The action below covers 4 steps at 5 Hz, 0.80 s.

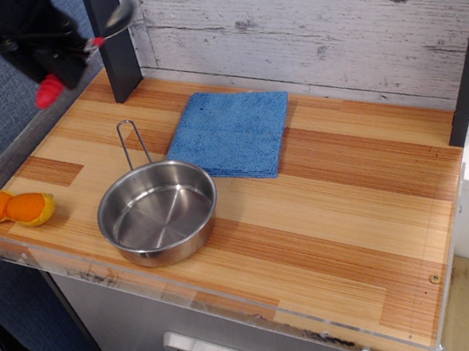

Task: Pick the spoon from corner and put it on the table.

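Observation:
My gripper (62, 62) is high above the table's far left corner, shut on the spoon. The spoon's red handle end (48, 90) sticks out below and to the left of the fingers, and its silver bowl (117, 18) points up and right, in front of the dark post. The spoon hangs well clear of the wooden table (329, 205), tilted. The middle of the handle is hidden inside the gripper.
A steel pot (158, 212) with a thin wire handle stands at the front left. A folded blue cloth (232, 131) lies behind it. An orange toy (17, 208) lies at the left edge. A dark post (109, 43) stands at the back left.

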{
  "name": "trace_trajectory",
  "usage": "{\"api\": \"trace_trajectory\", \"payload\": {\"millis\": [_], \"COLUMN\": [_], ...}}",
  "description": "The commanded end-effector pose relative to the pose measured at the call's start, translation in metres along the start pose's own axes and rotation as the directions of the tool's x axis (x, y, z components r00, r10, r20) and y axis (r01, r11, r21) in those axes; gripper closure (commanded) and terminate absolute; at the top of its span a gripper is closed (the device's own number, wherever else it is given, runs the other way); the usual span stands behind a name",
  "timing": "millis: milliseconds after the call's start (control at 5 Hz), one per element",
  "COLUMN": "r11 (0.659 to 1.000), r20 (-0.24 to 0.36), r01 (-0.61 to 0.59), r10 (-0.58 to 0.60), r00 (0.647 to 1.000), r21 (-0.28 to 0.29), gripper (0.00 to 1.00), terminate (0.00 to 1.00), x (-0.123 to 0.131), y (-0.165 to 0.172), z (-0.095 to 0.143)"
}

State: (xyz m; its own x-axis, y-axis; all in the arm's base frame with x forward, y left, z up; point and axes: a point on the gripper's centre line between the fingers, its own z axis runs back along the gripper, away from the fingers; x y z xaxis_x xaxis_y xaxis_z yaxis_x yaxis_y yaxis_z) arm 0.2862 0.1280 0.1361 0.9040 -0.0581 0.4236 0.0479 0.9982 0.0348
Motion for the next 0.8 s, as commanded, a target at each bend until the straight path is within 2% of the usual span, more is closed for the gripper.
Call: {"api": "trace_trajectory", "payload": {"millis": [0,400,600], "r11": [0.988,0.96,0.946], "r20": [0.047,0.014,-0.006], "r01": [0.144,0.232,0.276], "r10": [-0.141,-0.232,-0.281], "r00": [0.989,0.972,0.96], "r21": [-0.064,-0.155,-0.169], "gripper": [1.0,1.0,1.0], "terminate": [0.0,0.0,0.0], "x": [-0.011,-0.031,-0.043], "y": [-0.059,-0.121,-0.145], "z": [0.03,0.024,0.015]}}
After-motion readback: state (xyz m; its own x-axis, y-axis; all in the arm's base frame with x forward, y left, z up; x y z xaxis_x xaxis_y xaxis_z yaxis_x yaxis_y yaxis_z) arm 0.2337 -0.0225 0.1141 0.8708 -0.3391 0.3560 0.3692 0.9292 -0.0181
